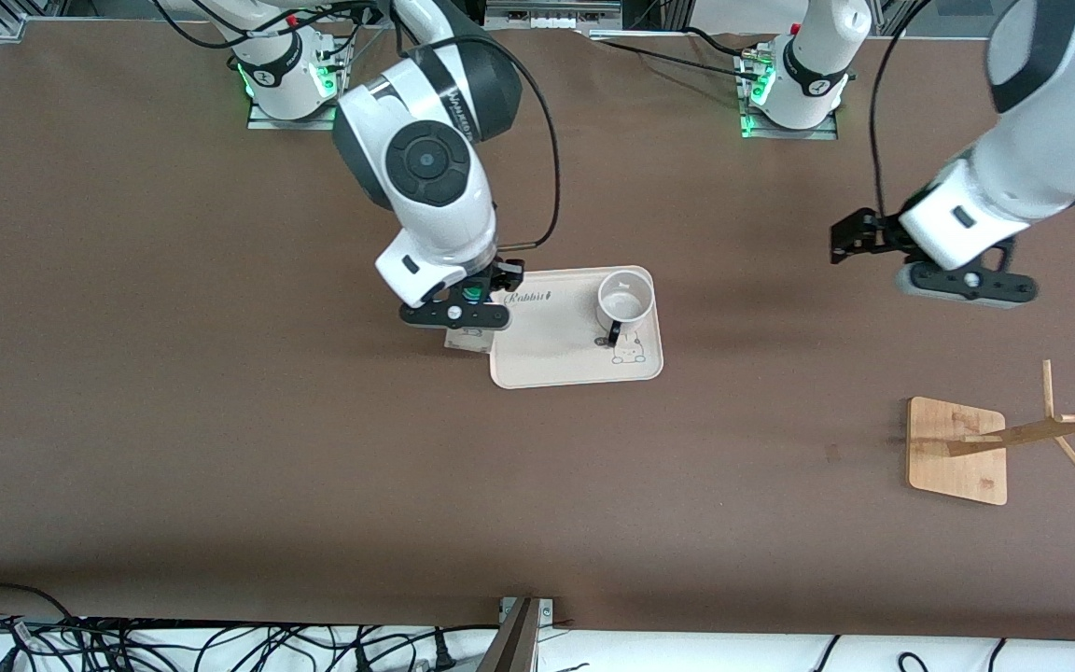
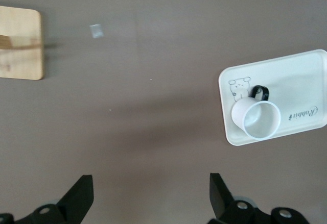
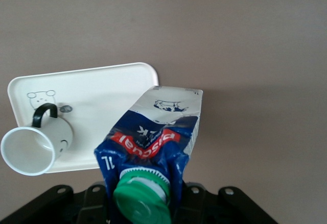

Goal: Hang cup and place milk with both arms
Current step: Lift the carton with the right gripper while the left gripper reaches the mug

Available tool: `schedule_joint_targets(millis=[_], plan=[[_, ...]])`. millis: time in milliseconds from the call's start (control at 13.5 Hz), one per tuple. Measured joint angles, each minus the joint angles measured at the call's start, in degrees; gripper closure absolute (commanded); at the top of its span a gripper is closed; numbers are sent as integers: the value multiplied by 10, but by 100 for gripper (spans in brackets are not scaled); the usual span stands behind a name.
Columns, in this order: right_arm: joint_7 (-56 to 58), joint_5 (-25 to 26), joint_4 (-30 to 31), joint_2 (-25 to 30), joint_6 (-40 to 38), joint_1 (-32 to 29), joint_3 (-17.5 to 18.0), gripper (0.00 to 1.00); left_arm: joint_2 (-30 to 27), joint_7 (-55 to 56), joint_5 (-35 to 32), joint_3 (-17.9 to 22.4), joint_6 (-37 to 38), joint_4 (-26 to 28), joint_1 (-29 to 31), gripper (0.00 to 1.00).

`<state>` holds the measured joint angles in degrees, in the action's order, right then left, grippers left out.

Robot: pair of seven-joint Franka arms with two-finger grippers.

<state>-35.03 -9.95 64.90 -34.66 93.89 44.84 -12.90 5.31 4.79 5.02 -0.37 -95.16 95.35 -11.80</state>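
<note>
The white cup (image 1: 624, 299) stands upright on the white tray (image 1: 556, 359), its black handle toward the front camera. It also shows in the left wrist view (image 2: 258, 119) and the right wrist view (image 3: 36, 145). My right gripper (image 1: 458, 313) is shut on the top of the milk (image 3: 153, 132), a blue and white carton with a green cap (image 3: 143, 198). It holds the carton upright, up in the air, just off the tray's edge at the right arm's end. My left gripper (image 2: 150, 183) is open and empty, up over bare table between the tray and the rack.
A wooden cup rack (image 1: 1051, 429) with pegs stands on a square wooden base (image 1: 957, 448) at the left arm's end of the table. The tray (image 3: 102, 89) has a rabbit drawing. Cables lie along the table's front edge.
</note>
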Motion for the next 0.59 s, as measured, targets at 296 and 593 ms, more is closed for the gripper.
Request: schedule_joint_targets(millis=[296, 593], plan=[[74, -25, 11, 35, -50, -19, -48, 70, 35, 33, 2, -37, 0, 3, -65, 0], [184, -26, 81, 78, -54, -76, -61, 70, 103, 47, 44, -43, -52, 13, -132, 0]])
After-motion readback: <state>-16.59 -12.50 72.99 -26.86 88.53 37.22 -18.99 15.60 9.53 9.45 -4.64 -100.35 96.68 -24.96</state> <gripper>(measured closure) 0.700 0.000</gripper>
